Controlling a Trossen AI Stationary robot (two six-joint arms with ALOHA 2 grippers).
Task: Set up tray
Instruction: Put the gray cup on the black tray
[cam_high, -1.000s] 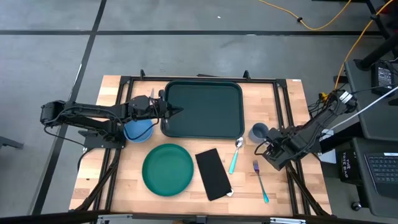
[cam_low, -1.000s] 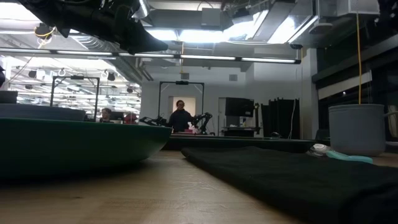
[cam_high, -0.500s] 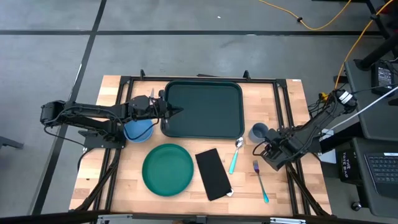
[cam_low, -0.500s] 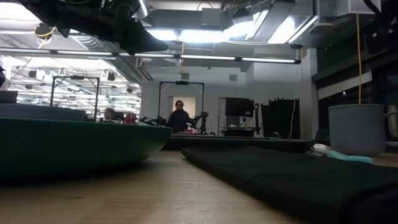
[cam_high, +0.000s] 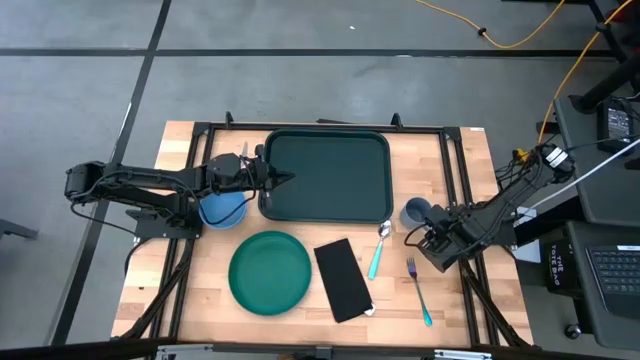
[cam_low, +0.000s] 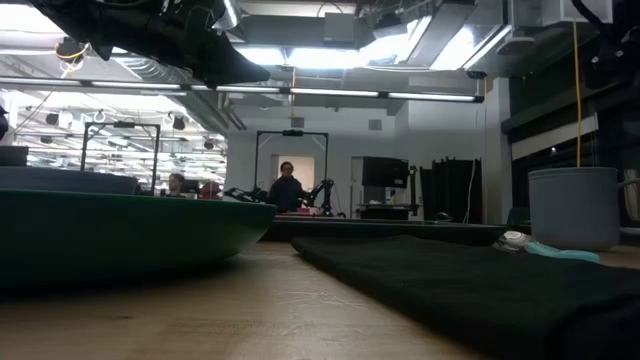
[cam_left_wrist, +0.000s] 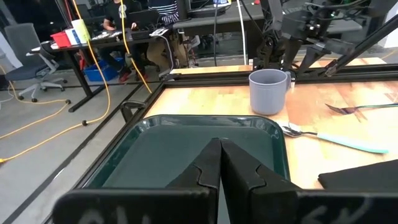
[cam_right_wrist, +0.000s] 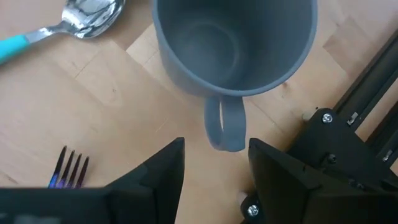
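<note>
Two dark jointed arms, black cables, silver screws

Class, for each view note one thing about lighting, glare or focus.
High view: even light, soft shadows beside the tray. Low view: bright ceiling strips, near plate dark and blurred. Left wrist view: own fingers soft. Right wrist view: glare on spoon, mug sharp.

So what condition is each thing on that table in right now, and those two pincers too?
Tray: flat on the table, nothing on it.
Grey mug: upright, empty, handle toward the right pincer.
Green plate: empty.
Black napkin: lying flat.
Spoon: on the table, beside the tray.
Fork: on the table.
Blue bowl: upright, under the left arm.
Left pincer: shut, over the tray's edge.
Right pincer: open, at the mug's handle.
</note>
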